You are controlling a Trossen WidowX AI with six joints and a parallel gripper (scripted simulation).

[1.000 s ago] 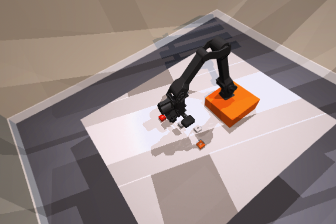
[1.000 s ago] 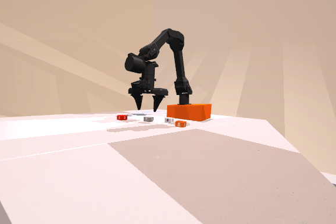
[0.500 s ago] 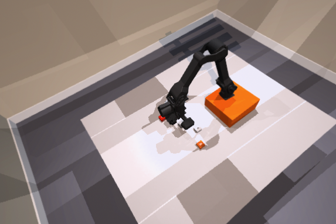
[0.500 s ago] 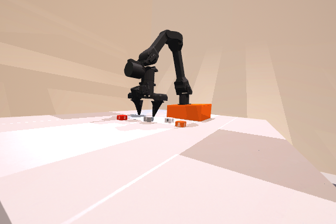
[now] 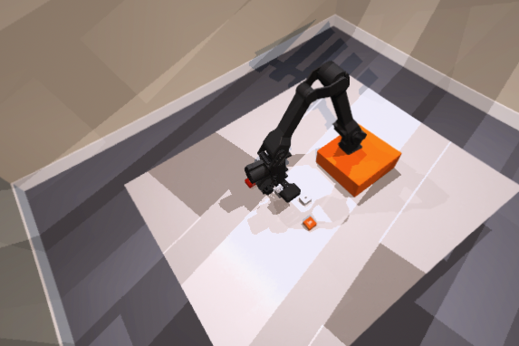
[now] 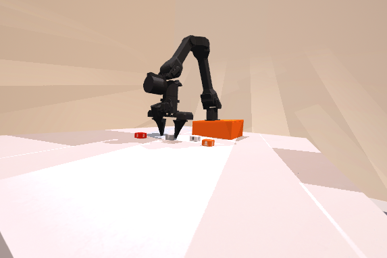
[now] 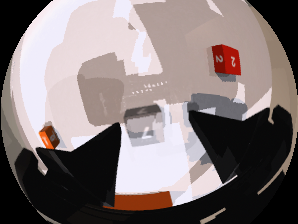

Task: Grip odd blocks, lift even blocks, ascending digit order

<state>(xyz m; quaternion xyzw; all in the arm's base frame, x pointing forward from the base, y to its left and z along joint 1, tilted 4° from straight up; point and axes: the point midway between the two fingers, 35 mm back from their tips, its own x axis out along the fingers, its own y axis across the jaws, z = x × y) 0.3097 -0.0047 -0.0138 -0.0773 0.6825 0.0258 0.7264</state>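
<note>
My gripper [image 5: 278, 190] [image 6: 169, 136] [image 7: 155, 121] is open and low, its fingertips on either side of the grey block [image 6: 171, 138] [image 7: 144, 127]. In the wrist view that block shows a 7, and gaps show between it and the fingers. A red block [image 5: 249, 182] [image 6: 140, 135] [image 7: 226, 60] showing a 2 lies beyond one finger. A white block [image 5: 305, 200] [image 6: 194, 138] lies on the other side; its digit is too small to read. An orange block [image 5: 309, 223] [image 6: 208, 142] [image 7: 49, 137] lies past the white one; its digit is unclear.
A large orange box [image 5: 377, 158] [image 6: 211, 130] [image 7: 145, 200] stands under the arm's base, behind the white and orange blocks. The pale table [image 5: 264, 258] [image 6: 139, 189] carries shadows and bright patches. The white block is the closest neighbour of the grey one.
</note>
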